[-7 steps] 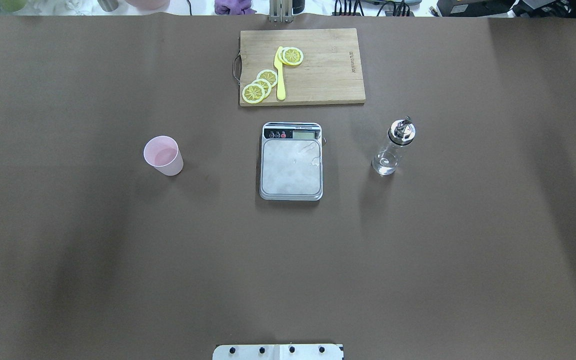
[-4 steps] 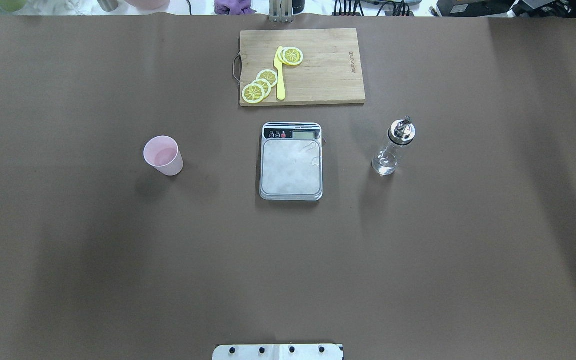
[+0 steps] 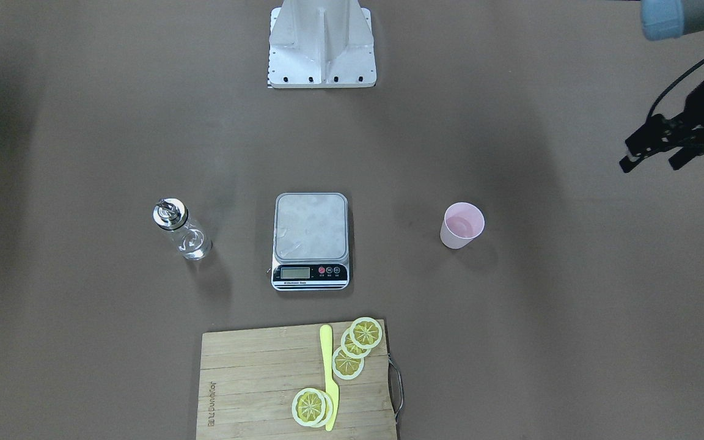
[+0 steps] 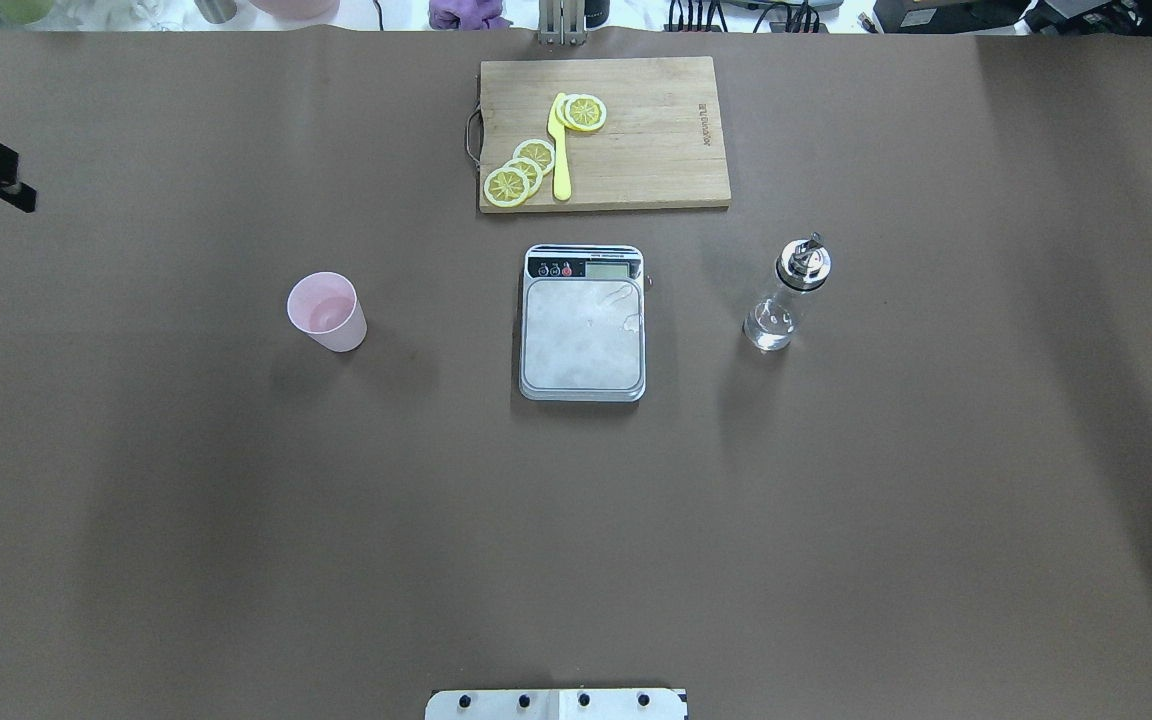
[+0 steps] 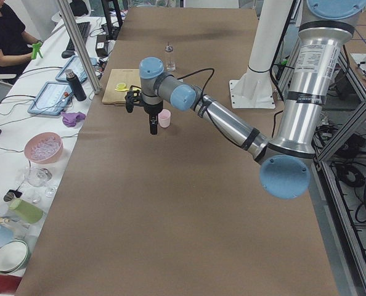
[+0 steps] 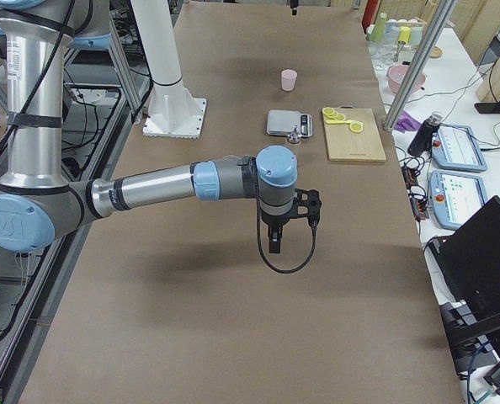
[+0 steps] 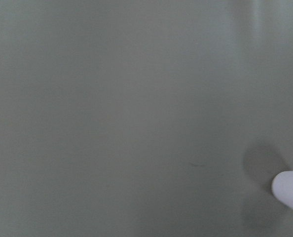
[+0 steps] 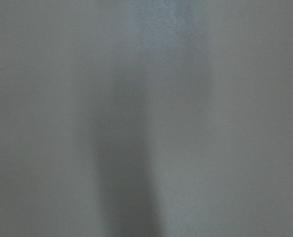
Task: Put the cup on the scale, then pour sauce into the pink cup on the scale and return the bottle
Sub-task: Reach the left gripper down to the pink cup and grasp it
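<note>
My left claw (image 3: pixel 648 164) hangs spread and empty at the front view's right edge; my right claw (image 6: pixel 273 246) I cannot tell, open or pressed. The pink cup (image 3: pixel 462 225) stands upright on the worktop (image 3: pixel 572 336), lower left of my left claw, nothing between; that arm is nearer. Farther left: bare scale (image 3: pixel 311 227), then bottle (image 3: pixel 182 235).

Scale (image 4: pixel 583 335) between cup (image 4: pixel 326 311) and bottle (image 4: pixel 784 300) (apart)
</note>
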{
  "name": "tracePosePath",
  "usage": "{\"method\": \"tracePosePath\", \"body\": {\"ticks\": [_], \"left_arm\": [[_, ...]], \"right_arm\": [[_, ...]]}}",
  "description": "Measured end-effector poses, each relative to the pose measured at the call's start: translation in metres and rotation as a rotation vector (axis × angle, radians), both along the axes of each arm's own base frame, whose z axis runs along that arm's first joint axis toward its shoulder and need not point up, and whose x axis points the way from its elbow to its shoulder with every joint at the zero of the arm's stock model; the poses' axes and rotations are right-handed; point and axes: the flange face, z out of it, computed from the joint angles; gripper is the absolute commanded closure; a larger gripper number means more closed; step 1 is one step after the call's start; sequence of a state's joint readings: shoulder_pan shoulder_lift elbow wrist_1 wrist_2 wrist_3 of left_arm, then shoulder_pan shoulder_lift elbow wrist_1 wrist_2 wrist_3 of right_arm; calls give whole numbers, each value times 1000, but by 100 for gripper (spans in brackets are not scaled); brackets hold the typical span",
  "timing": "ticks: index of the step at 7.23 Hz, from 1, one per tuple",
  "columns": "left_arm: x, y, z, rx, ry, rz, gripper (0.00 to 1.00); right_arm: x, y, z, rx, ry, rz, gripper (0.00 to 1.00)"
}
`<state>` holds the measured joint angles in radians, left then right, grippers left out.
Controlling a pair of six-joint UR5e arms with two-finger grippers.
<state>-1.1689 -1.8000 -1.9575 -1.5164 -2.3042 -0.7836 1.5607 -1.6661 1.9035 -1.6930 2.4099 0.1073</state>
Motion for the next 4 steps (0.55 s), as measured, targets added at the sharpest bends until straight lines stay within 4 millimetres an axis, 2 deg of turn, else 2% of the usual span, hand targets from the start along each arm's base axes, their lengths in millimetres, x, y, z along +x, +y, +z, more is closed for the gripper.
{"method": "tracePosePath", "body": {"ticks": [1,2,4], "left_arm": [[51,-7,-21,-19,-20,-21,2],[96,-8,-30,-20,-36,-46,2],[163,-9,-20,6,-1,-71,2]], "right_arm": [[0,1,1,-3,3,1,0],[0,1,3,-9,4,3,0],[-1,1,5,-18,4,6,0]]}}
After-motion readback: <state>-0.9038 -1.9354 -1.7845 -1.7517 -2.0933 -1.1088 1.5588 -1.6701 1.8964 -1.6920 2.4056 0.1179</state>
